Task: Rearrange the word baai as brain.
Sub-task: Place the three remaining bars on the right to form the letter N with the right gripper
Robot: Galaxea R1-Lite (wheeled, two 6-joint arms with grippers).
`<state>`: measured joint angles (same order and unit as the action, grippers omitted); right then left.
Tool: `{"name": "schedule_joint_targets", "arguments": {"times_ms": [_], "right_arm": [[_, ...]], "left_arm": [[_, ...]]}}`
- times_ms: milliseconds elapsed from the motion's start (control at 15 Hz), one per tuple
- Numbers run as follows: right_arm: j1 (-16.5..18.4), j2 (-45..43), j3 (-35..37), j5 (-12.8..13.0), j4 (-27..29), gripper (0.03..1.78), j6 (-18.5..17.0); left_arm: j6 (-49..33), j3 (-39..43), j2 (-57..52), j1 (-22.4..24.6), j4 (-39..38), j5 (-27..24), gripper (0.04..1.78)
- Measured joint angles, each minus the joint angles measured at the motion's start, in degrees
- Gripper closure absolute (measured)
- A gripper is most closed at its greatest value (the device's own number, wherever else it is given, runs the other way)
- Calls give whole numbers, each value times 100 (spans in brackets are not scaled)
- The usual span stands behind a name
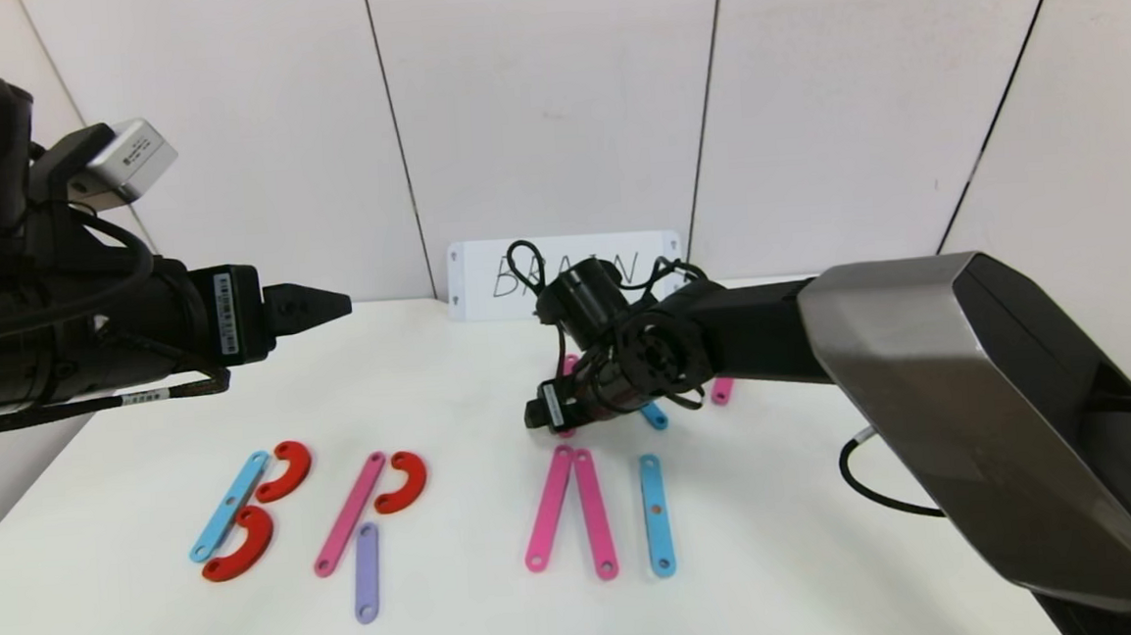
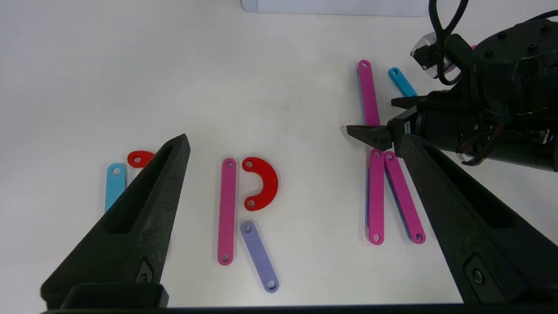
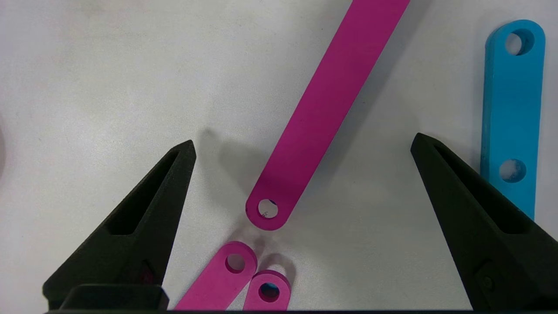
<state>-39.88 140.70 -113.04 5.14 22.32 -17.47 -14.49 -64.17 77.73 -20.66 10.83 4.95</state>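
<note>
right gripper [image 3: 301, 148] open, low over table, straddling loose pink strip [image 3: 324, 109] | A's paired pink strips [image 3: 235, 283] just below fingertips; blue strip [image 3: 512, 109] beside | step: building A/N; next likely close on strip | left gripper [image 2: 287, 152] open, hovering apart

The right arm [image 1: 724, 332] hides most of the far pink strip [image 1: 568, 364], a short blue strip [image 1: 654, 416] and another pink piece [image 1: 721, 390]. The card [image 1: 485, 278] lettering is partly covered by cables.
</note>
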Motion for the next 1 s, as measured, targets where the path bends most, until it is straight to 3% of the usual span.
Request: {"name": "schedule_joint_targets", "arguments": {"times_ms": [400, 533, 733, 1000], "right_arm": [[52, 1, -7, 4, -27, 10, 6], [52, 6, -7, 59, -27, 17, 39], [55, 10, 0, 74, -27, 48, 59], [52, 15, 1, 69, -11, 119, 61]], "left_arm": [[4, 1, 0, 2, 4, 0, 13], [2, 1, 0, 2, 2, -2, 13], [2, 1, -13, 2, 2, 1, 13], [-2, -5, -59, 30, 2, 0, 13]]}}
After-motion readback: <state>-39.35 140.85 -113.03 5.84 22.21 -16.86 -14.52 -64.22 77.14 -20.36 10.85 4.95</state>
